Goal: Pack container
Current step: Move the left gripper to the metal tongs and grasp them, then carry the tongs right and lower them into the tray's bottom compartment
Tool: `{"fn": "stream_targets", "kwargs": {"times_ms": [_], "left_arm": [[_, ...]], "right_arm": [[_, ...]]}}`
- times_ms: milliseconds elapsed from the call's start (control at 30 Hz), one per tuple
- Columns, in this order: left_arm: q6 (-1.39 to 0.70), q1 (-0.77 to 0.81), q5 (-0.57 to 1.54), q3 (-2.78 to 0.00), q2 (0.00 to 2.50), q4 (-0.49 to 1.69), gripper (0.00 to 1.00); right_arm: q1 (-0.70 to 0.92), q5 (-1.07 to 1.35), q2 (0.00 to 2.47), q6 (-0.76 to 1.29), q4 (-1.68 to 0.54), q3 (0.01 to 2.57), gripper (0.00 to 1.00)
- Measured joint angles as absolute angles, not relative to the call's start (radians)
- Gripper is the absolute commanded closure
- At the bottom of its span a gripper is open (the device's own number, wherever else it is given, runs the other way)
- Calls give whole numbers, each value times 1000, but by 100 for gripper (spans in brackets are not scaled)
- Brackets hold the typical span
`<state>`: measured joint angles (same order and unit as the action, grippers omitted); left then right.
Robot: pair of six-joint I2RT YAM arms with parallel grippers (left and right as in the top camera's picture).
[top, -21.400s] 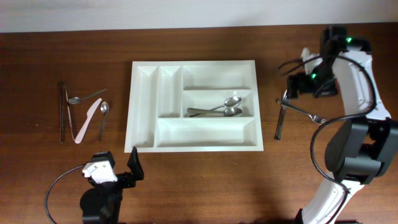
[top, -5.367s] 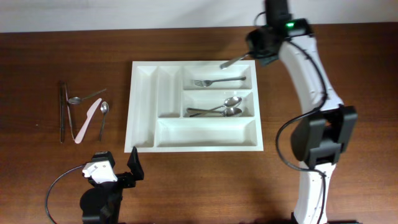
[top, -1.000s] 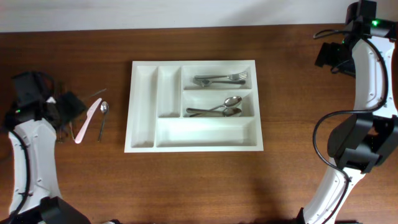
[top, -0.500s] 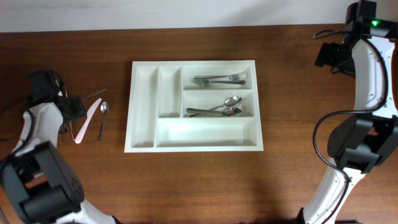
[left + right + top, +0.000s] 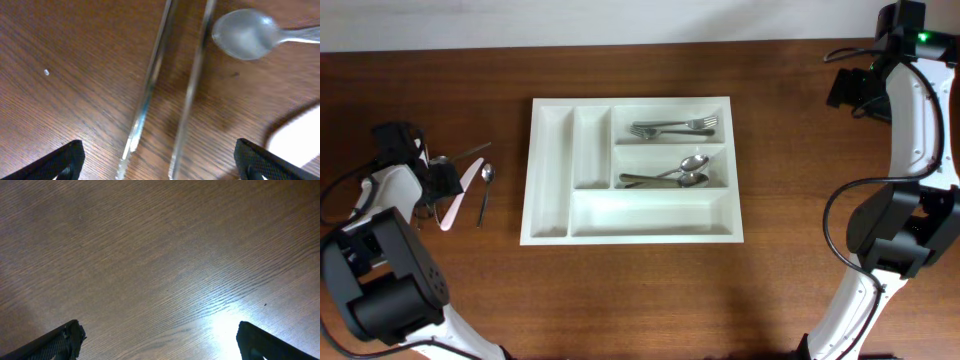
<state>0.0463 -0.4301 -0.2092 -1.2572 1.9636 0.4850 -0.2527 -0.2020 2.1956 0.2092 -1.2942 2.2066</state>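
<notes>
1. White plastic, the tray point(image 5: 650, 213) lies mid-table point(image 5: 640, 300) in the overhead view, its long side running left to right. It has two narrow upright slots on its left and three long slots stacked on its right.
2. Two forks point(image 5: 670, 128) lie in the top long slot and two spoons point(image 5: 670, 175) in the middle one.
3. The left gripper point(image 5: 440, 180) is down among loose cutlery well to the left of the tray. A small spoon point(image 5: 485, 190) and a white knife point(image 5: 460, 192) lie between it and the tray's left wall.
4. The right gripper point(image 5: 847, 90) is near the far right corner of the table, well apart from the tray.
5. In the left wrist view the fingers point(image 5: 65, 160) stand wide with nothing held. Two thin metal handles point(image 5: 150, 85) run side by side across the wood between them, with a spoon bowl point(image 5: 245, 34) beyond. Whether the tips touch the table I cannot tell.
6. In the right wrist view the fingers point(image 5: 65, 337) are spread wide over bare wood, gripping nothing.
</notes>
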Motion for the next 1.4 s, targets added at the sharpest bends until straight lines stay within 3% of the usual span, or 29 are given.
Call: {"fn": "stream_targets", "kwargs": {"times_ms": [200,267,400,633,700,733,1167,1400], "left_arm": [[49,-464,-171,-1257,1988,477,11],[49,-473,-141,-1257,1993,470,26],[47,-474,-76,-1267,2008,466,41],[46,-474,23,-1270,2014,468,80],[44,-474,33,-1272,2014,474,95],[41,-475,41,-1273,2014,482,98],[42,-474,72,-1312,2017,578,98],[42,-474,72,-1484,1997,641,98]], "right_arm": [[-253,-202,2196,209,-1294,2207,1],[-253,-202,2196,209,-1294,2207,1],[-253,-202,2196,209,-1294,2207,1],[-253,-202,2196,209,-1294,2207,1],[-253,-202,2196,210,-1294,2207,1],[-253,-202,2196,210,-1294,2207,1],[-253,-202,2196,210,-1294,2207,1],[-253,-202,2196,209,-1294,2207,1]]}}
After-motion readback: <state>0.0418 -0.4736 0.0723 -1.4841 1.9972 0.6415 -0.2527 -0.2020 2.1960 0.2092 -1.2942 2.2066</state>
